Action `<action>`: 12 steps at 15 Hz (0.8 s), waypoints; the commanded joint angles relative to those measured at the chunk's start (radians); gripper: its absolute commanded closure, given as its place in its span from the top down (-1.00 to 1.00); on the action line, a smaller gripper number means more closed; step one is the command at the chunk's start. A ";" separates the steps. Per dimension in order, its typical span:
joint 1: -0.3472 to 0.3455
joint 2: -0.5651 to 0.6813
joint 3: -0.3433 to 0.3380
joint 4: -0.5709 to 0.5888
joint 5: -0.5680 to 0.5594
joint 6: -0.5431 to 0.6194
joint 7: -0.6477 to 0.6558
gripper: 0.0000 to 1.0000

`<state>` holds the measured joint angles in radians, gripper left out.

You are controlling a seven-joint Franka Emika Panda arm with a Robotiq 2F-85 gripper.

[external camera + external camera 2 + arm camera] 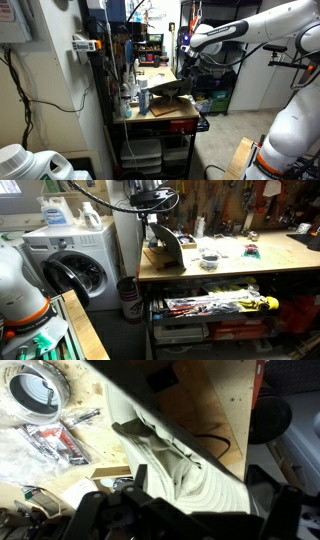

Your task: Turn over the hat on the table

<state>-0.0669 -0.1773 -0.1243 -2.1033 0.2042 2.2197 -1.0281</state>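
**Ana:** When I look at the bench (262, 268), I see the hat (170, 248) standing tilted on its brim near the end of the bench, not lying flat. Do you see the same?

**Ben:** Yes. In an exterior view its dark face is turned to us. The hand (150, 228) hangs just above it, at twelve o'clock of the hat.

**Ana:** Is the hand closed on the brim?

**Ben:** No, its jaws stand wide apart and grip nothing. In the wrist view the pale, ridged side of the hat fills the middle. One dark finger (105, 515) shows at seven o'clock and the other at four o'clock. Whether they touch the hat, I cannot tell.

**Ana:** What else lies on the wood?

**Ben:** In the wrist view a round tin (35, 393) is at ten o'clock of the hat, and some flat packets (55, 445) are at nine o'clock. They lie apart from the hat.

**Ana:** And around the bench?

**Ben:** In an exterior view a washing machine (70, 260) stands at nine o'clock, just beside the end of the bench, with bottles (60, 215) on its top. Under the wooden top there is a shelf (220, 306) with coloured packages. The white arm (250, 30) comes in from three o'clock in an exterior view.
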 commanded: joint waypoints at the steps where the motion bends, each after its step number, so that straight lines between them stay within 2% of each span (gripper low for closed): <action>1: 0.005 -0.038 -0.001 -0.034 -0.046 0.012 0.027 1.00; 12: 0.017 -0.046 0.009 -0.043 -0.105 -0.014 0.038 1.00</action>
<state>-0.0551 -0.2017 -0.1118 -2.1230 0.1305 2.2196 -1.0201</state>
